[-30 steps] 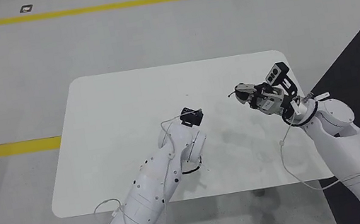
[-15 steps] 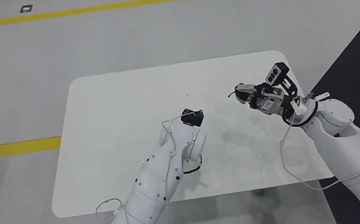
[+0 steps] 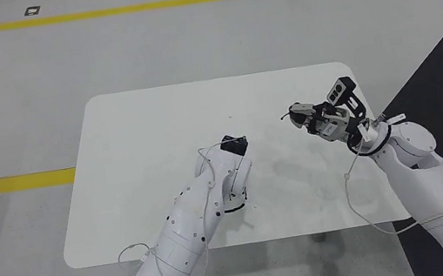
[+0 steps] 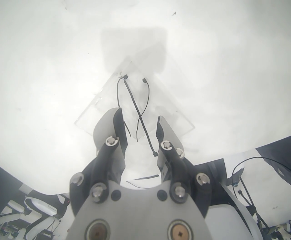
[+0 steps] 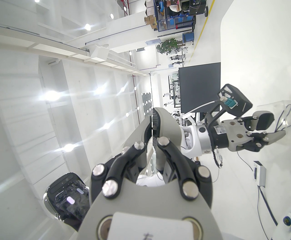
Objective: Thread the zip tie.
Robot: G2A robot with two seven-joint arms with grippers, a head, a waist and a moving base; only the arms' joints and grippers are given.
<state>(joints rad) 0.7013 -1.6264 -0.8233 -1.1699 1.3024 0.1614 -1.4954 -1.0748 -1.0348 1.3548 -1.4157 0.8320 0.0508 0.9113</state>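
Pointing down at the table (image 3: 147,168) just below centre of the top view, left gripper (image 4: 138,114): jaws spread wide above a clear tray (image 4: 169,106).

Right gripper (image 5: 153,118): raised right of centre in the top view, tip toward frame left. Jaws pressed together; whether anything is pinched between them cannot be made out.

Zip ties (image 4: 136,106): black, several, loose in the tray, two crossed. The longest lies straight, with its long axis running from the tray's farthest corner back toward the left gripper.

Labels: white sticker on the right gripper's body, print cut off and unreadable.
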